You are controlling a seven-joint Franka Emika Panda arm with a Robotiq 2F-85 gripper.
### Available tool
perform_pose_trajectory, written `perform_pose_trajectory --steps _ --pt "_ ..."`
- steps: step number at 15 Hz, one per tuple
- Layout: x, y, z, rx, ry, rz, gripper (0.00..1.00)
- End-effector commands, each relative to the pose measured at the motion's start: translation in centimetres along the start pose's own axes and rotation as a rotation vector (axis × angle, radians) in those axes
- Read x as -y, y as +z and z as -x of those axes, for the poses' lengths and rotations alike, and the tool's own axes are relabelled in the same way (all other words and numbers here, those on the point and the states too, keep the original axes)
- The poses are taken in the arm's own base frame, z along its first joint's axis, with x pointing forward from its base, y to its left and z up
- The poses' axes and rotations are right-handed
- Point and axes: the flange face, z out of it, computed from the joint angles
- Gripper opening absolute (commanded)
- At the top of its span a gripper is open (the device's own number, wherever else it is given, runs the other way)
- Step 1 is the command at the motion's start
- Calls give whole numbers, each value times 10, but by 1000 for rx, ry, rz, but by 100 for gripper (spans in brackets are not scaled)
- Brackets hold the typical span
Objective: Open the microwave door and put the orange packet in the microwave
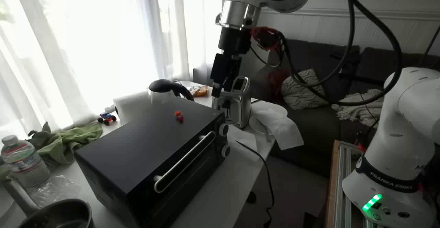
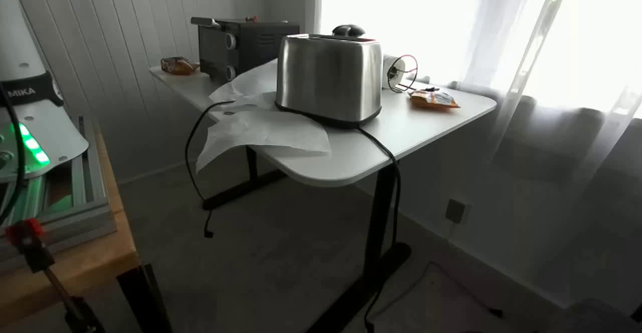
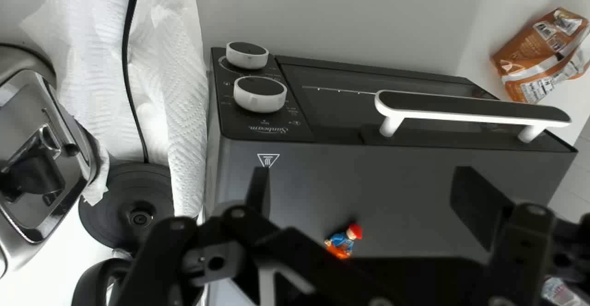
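Note:
The microwave (image 1: 147, 132) is a large black box on the white table. It also shows in an exterior view (image 2: 266, 42) and in the wrist view (image 3: 392, 186). Its door (image 3: 332, 94) is shut, with the silver bar handle (image 1: 185, 162) along its upper edge. An orange packet (image 3: 539, 57) lies on the table in front of the microwave's far end; it also shows in an exterior view (image 2: 178, 65). Another orange packet (image 2: 434, 99) lies behind the toaster. My gripper (image 3: 362, 177) is open and empty above the microwave top, apart from the handle; its tips show in an exterior view (image 1: 221, 89).
A small toy figure (image 3: 343, 241) lies on the microwave top. A silver toaster (image 2: 328, 77) stands beside the knob end, with paper towels (image 3: 92, 43) and a black cord (image 1: 254, 154) near it. A pan (image 1: 58, 216) and a water bottle (image 1: 25, 162) stand at the opposite end.

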Motion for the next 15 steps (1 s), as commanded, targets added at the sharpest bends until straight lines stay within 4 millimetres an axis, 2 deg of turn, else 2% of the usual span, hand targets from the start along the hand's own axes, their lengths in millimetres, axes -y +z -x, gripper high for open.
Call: perform_pose_trajectory --steps 1,3,8,10,15 --pt "0 0 0 1 0 0 100" --pt "0 0 0 1 0 0 100" --pt "23 26 -3 37 -150 83 100" --pt "26 40 -4 46 -107 60 100" --pt "22 65 -14 70 126 -26 100"
